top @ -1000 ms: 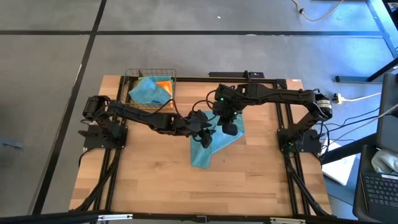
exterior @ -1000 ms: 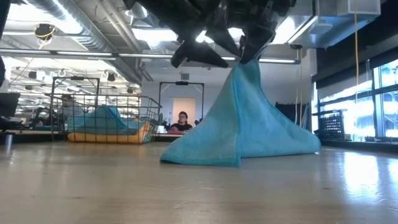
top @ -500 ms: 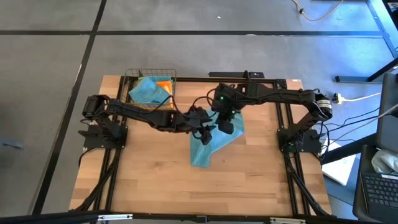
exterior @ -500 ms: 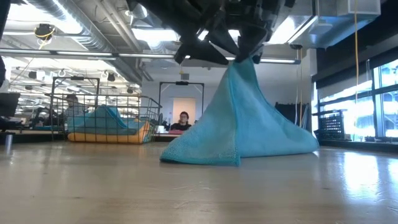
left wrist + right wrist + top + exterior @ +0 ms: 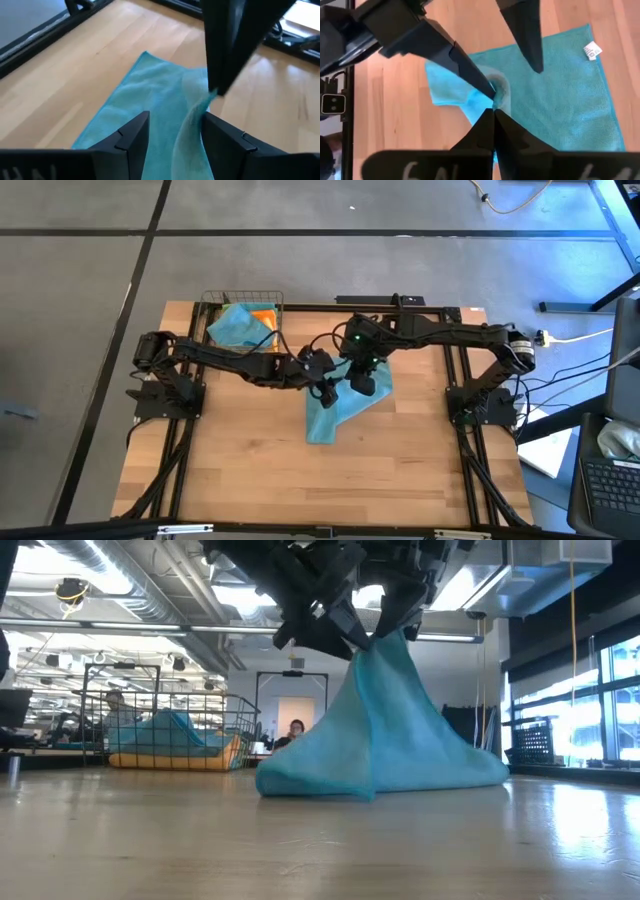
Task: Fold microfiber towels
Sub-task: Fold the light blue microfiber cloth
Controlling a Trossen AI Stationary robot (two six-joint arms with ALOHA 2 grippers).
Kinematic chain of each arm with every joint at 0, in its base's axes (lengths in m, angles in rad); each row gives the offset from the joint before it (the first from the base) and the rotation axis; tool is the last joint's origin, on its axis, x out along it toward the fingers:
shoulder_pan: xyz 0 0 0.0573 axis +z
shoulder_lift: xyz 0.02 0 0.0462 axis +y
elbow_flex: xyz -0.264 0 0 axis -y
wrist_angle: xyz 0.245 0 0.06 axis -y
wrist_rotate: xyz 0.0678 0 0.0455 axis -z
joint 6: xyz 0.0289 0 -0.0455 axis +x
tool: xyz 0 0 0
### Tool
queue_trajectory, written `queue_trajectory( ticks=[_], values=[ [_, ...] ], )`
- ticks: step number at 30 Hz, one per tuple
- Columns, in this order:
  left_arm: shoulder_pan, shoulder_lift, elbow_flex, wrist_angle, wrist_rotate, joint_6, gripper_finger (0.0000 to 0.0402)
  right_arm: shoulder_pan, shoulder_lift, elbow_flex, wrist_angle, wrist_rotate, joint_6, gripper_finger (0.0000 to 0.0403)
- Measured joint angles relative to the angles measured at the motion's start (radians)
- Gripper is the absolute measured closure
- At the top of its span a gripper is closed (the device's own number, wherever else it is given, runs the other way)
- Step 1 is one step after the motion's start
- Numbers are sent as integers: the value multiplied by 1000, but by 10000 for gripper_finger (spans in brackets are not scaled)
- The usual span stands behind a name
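A: R gripper [image 5: 358,380] – state?

B: Clamped tight on the teal towel [image 5: 340,405], pinching a peak of it near mid-cloth. In the R wrist view its fingers [image 5: 492,131] meet in a point w/ cloth bunched right at the tips. Low view: towel [image 5: 385,735] hangs from that pinch like a tent, bottom edges spread on the table [image 5: 320,850].

A: And L gripper [image 5: 327,388]?

B: Jaws apart, holding nothing as far as I can see. It sits just beside the R one, at about 9 o'clock from it in the high view. L wrist view shows its two fingers [image 5: 131,136] spread w/ a raised fold of towel [image 5: 145,100] running up between them; can't tell if either pad touches the cloth. The R gripper's finger [image 5: 227,45] comes down onto the fold just past them.

A: Where's the towel on the table?

B: Roughly centre, a bit toward 12. The lifted peak is under the grippers; the rest trails off to 6–7 o'clock, and a corner lies toward 3. White tag [image 5: 592,50] near one corner in the R wrist view.

A: Other cloths?

B: Wire basket [image 5: 243,302] at about 11 o'clock of the table, w/ a teal cloth [image 5: 235,325] on top and an orange one [image 5: 264,316] peeking out beside it. Low view shows the same basket [image 5: 170,730] far back.

A: Anyone around?

B: A person [image 5: 296,734] seated well behind the table, in the room.
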Motion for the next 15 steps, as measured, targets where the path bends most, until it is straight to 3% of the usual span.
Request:
queue_trajectory(
  ticks=[15],
  values=[
    [-21, 0, 0, -1, 17, -26, 235, -2, -34, 0, -76, -8, 20, 397]
  ],
)
